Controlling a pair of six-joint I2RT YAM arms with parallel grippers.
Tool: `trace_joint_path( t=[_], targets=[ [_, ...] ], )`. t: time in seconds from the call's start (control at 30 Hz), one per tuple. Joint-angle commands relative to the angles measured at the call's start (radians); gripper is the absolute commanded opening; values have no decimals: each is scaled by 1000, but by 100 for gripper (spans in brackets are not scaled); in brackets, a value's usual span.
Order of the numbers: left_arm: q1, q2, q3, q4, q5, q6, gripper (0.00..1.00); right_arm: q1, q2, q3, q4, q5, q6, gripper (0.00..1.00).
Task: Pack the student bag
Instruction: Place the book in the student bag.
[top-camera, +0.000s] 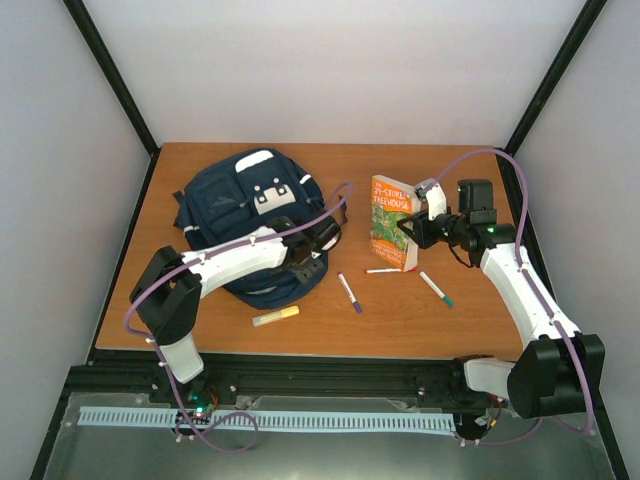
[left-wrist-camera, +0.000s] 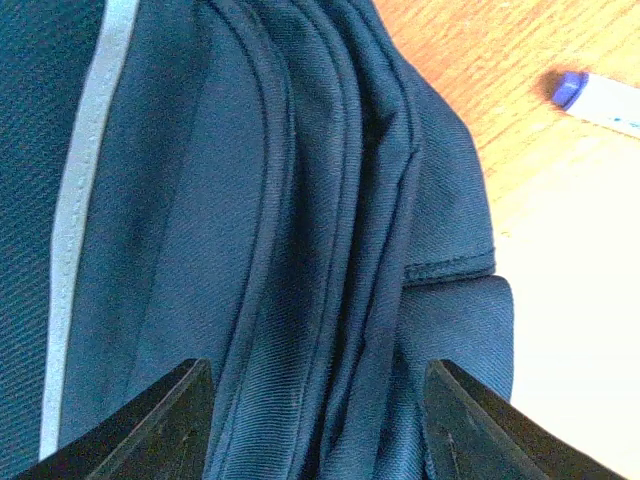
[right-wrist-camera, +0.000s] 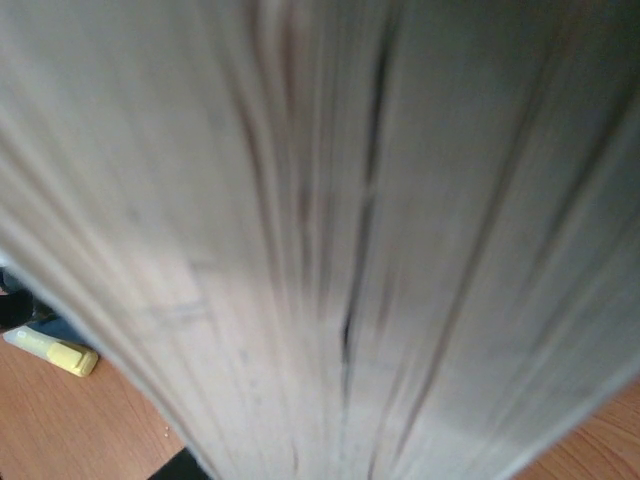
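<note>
The navy student bag (top-camera: 245, 205) lies flat at the table's left, white patches facing up. My left gripper (top-camera: 305, 262) hovers at the bag's lower right edge. In the left wrist view its dark fingers (left-wrist-camera: 175, 420) stand apart astride folds and piping of the bag's fabric (left-wrist-camera: 250, 200), so the left gripper (left-wrist-camera: 315, 375) is open. A book with an orange and green cover (top-camera: 393, 222) is held tilted above the table right of centre, and my right gripper (top-camera: 418, 232) is shut on its right edge. The book's page edges (right-wrist-camera: 350, 230) fill the right wrist view and hide the fingers.
On the table in front lie a yellow highlighter (top-camera: 275, 316), a purple-capped marker (top-camera: 350, 292), a thin white pen (top-camera: 383, 270) and a green-capped marker (top-camera: 436, 289). The left wrist view shows the purple marker (left-wrist-camera: 590, 98), the right wrist view the highlighter (right-wrist-camera: 50, 350).
</note>
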Motion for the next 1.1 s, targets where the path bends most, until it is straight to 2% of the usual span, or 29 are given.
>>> trace_joint_path(
  t=[0.0,0.17,0.43,0.5,0.57,0.8,1.07],
  targets=[
    [-17,17,43,-21,56,26,61,-6,0,5,57,-42,-15,3],
    [-21,47,42,-18,37,25,58,-6,2,5,56,-44,-17,3],
    [-21,113,56,-15,-24,14,41,-6,12,7,56,-45,-18,3],
    [-21,120,61,-14,-37,9,34,-6,14,7,54,-45,-18,3],
    [-21,117,61,-13,-63,-5,31,-6,14,5,56,-46,-17,3],
    [-21,109,62,-14,-120,-27,3,-5,24,4,58,-49,-14,3],
    [-21,-18,78,-22,-174,-35,1,-7,8,-6,73,-49,37,3]
  ],
)
